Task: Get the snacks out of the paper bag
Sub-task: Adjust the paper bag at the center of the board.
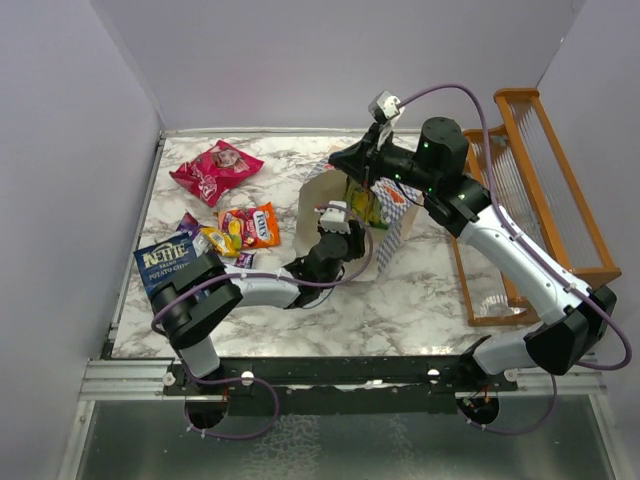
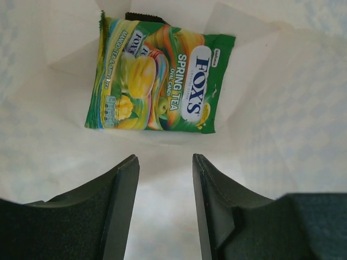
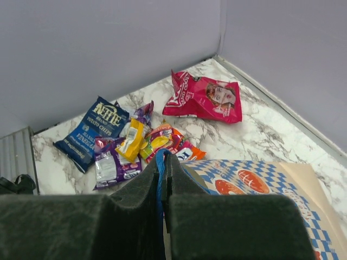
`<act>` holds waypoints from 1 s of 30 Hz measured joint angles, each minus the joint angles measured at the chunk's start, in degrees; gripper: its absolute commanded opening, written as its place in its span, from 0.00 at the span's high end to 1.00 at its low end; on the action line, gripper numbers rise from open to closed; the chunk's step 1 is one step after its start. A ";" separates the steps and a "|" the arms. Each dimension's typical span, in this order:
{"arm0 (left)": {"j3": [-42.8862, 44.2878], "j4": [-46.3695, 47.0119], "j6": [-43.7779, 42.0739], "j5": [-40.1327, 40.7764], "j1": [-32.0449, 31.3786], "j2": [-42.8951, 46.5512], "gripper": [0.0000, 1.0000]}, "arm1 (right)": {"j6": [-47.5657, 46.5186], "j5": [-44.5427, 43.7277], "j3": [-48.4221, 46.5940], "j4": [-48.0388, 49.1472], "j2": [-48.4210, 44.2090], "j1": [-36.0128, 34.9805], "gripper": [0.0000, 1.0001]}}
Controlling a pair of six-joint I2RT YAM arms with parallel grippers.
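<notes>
The paper bag (image 1: 318, 200) stands mid-table, its checkered side (image 3: 244, 172) below my right wrist. My right gripper (image 3: 164, 158) is shut on its blue cord handle (image 3: 159, 184) and holds it up above the bag's far rim (image 1: 352, 165). My left gripper (image 2: 165, 160) is open and empty inside the bag (image 2: 282, 108), just short of a green Fox's candy pack (image 2: 160, 81) lying on the bag's inner wall. Out on the table lie the pink-red bag (image 1: 215, 170), the dark blue chips bag (image 1: 168, 262), and small orange (image 1: 250, 227), yellow (image 1: 218, 241) and purple (image 3: 111, 165) packs.
An orange wooden rack (image 1: 530, 200) stands along the right side of the table. Grey walls close the left, back and right. The loose snacks lie in a cluster left of the bag, close to the left arm's elbow.
</notes>
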State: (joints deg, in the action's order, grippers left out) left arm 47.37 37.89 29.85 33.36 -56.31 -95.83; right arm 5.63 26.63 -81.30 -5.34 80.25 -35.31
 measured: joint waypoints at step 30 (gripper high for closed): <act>10.80 -0.81 -15.08 -10.58 7.82 -15.04 0.34 | -3.04 -0.02 -2.99 -4.57 0.09 0.00 0.98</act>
State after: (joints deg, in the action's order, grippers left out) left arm 58.17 37.08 14.76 22.79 -48.49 -110.87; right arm 2.59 26.61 -84.29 -9.91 80.34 -35.31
